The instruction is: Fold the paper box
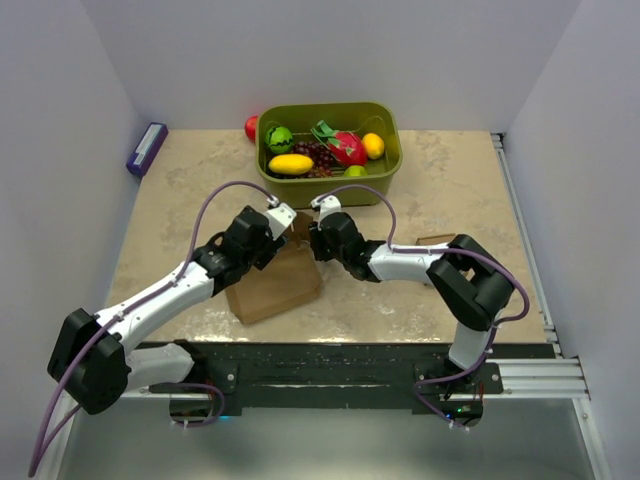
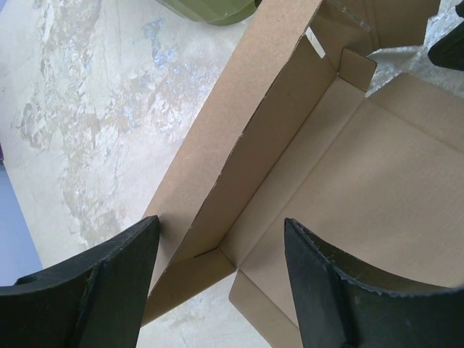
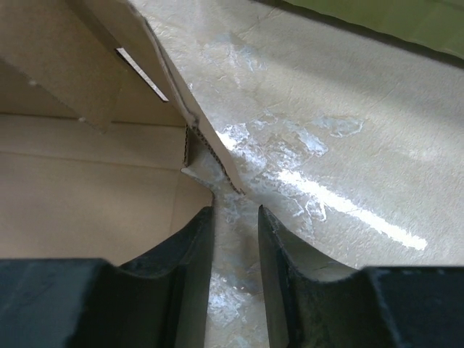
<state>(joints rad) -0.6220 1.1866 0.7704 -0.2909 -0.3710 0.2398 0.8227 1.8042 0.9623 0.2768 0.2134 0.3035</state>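
At 6 o'clock from the olive plastic bin, the brown corrugated cardboard paper box is found. It is judged light, stiff in panels, yielding at creases; walls are best gripped mid-edge. The left gripper is spread astride a wall, unclamped; the right gripper is narrowly parted, empty.

Paper box lies in the middle of the surface, just ahead of the arm bases. Left hand straddles one raised wall, and right hand sits at a far corner. Behind both is the bin, with fruit inside.
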